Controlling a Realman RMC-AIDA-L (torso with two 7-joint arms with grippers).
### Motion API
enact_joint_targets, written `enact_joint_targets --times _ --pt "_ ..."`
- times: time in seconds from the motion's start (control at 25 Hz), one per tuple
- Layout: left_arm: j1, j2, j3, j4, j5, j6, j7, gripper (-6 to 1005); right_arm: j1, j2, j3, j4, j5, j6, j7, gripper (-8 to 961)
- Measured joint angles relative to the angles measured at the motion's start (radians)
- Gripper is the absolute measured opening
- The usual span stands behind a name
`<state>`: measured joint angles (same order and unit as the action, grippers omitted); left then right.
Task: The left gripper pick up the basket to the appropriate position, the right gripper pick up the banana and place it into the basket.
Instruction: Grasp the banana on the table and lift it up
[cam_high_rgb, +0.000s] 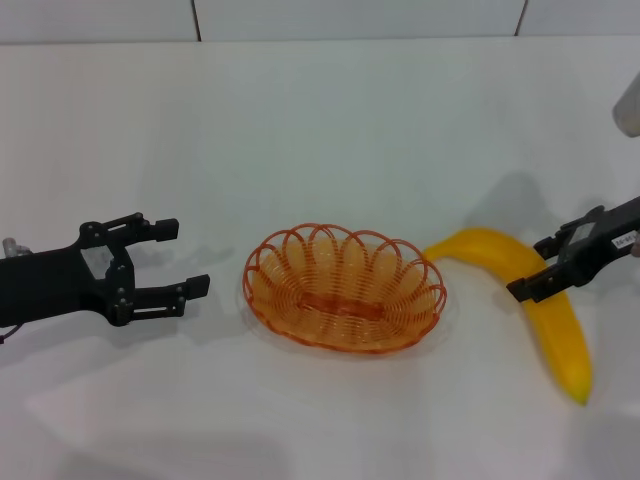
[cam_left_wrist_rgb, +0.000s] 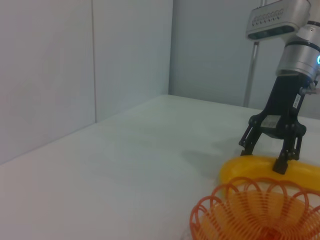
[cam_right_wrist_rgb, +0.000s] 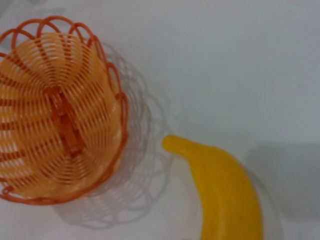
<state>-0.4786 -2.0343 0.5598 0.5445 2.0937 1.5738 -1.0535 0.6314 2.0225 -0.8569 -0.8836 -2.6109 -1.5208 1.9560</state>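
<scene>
The basket (cam_high_rgb: 344, 288) sat near the middle of the white table (cam_high_rgb: 320, 130), empty, with the left gripper (cam_high_rgb: 183, 259) just to its left, fingers spread wide and holding nothing, apart from the rim. The basket looked already placed, so the step in hand appeared to be the banana pick. The banana (cam_high_rgb: 540, 305) lay on the table to the basket's right, one pointed end close to the rim without clearly touching it. The right gripper (cam_high_rgb: 543, 266) stood over the banana's middle with one finger on each side; in the left wrist view its fingers (cam_left_wrist_rgb: 281, 164) straddled the fruit, still parted and not yet clamped.

The next move probably called for closing squarely on the curved middle, lifting clear of the looped rim, then carrying left over the basket. Open table lay behind and in front of both things. The far wall was well away. The left gripper beside the rim and the banana's near end were the only things crowding the basket.
</scene>
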Motion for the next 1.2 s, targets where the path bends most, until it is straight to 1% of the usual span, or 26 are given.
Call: enact_joint_targets --times 0.24,0.56,1.2 --pt "0.0 0.0 0.0 0.0 0.0 0.0 -0.001 877 0.006 -0.002 0.008 -0.023 -0.054 0.016 0.031 745" --pt "-0.001 0.0 0.0 0.0 0.0 0.0 -0.002 877 0.0 -0.002 0.009 -0.067 -0.058 0.015 0.039 742" --pt "-0.002 0.0 0.0 0.0 0.0 0.0 -0.002 877 -0.003 0.0 -0.039 -0.057 -0.06 0.002 0.028 736"
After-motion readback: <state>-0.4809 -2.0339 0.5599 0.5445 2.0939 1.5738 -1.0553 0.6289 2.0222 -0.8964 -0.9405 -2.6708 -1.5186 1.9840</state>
